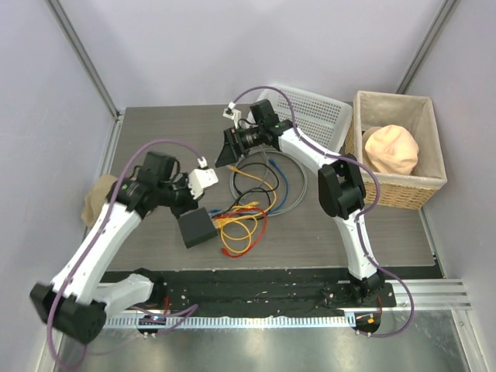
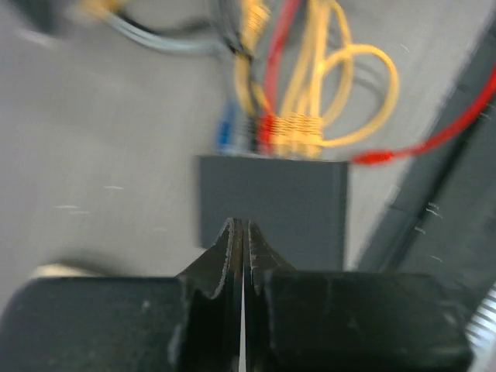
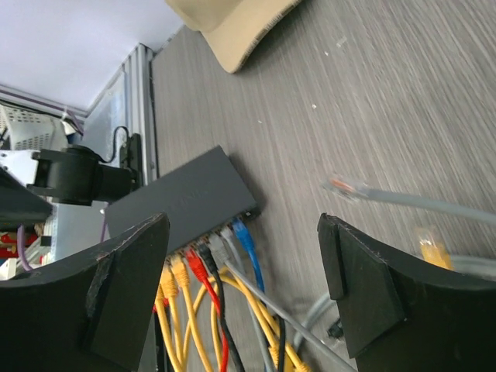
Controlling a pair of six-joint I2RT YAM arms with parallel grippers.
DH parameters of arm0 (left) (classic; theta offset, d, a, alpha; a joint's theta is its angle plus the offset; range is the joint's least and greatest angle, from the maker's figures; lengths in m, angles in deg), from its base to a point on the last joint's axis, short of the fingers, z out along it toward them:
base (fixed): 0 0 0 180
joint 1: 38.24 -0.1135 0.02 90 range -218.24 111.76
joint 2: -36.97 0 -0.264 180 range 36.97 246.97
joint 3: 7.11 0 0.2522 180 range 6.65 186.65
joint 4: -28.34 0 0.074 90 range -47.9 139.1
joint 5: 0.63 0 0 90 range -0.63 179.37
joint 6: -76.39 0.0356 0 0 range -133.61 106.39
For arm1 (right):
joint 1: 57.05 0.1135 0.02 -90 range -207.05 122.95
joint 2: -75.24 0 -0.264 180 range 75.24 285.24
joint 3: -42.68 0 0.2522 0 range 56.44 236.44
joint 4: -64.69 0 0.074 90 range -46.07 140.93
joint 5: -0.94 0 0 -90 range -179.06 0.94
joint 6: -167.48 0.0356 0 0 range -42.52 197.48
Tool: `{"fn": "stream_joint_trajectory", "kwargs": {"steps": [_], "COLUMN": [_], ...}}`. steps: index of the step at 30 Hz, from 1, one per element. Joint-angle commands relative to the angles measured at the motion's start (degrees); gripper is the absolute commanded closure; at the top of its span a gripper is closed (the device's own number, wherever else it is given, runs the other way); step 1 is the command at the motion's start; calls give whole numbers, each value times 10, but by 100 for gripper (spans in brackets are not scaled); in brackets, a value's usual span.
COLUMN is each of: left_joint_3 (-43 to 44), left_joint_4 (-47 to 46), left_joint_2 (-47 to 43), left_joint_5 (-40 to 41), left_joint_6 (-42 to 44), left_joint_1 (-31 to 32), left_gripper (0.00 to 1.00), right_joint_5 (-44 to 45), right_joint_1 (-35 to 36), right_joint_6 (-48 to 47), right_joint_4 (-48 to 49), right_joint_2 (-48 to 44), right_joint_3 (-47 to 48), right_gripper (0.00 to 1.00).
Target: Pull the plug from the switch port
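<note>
The matte-black switch (image 1: 198,227) lies on the table with blue, grey, black, red and yellow plugs in its sockets. My left gripper (image 1: 188,209) is shut and empty, its tips (image 2: 242,225) high above the switch's (image 2: 271,201) rear edge, opposite the plugs (image 2: 267,130). My right gripper (image 1: 226,157) is open and empty. It hovers above the table beyond the cable tangle (image 1: 248,209). In the right wrist view the switch (image 3: 182,201) and its blue plug (image 3: 242,232) show between the wide-apart fingers (image 3: 139,271). A loose grey plug (image 3: 345,186) lies on the table.
A white mesh basket (image 1: 314,116) stands at the back. A wicker basket (image 1: 422,186) holding a peach cloth is at the right. A tan cloth (image 1: 97,198) lies at the table's left edge. A black rail (image 1: 256,291) runs along the front.
</note>
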Motion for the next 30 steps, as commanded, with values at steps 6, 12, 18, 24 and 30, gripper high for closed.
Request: {"fn": "stream_joint_trajectory", "kwargs": {"steps": [6,12,18,24,30], "left_joint_3": [-96,-184,-244,-220,-162], "left_joint_4": [115,-5,-155,-266,-293], "left_joint_2": [105,109,150,233,272], "left_joint_5": [-47,-29,6,40,17], "left_joint_6": [61,68,64,74,81], "left_joint_1": [-2,-4,-5,-4,-5], "left_gripper": [100,100,100,100,100], "right_joint_5": [5,-1,3,45,52], "right_joint_1": [-4,-2,-9,-43,-84], "right_joint_6": [-43,-23,-20,-26,-32], "right_joint_4": [-49,-52,-56,-56,-59], "right_joint_2": [-7,12,-6,-56,-86], "right_joint_3": [15,-14,-69,-141,-182], "right_gripper": [15,15,16,16,16]}}
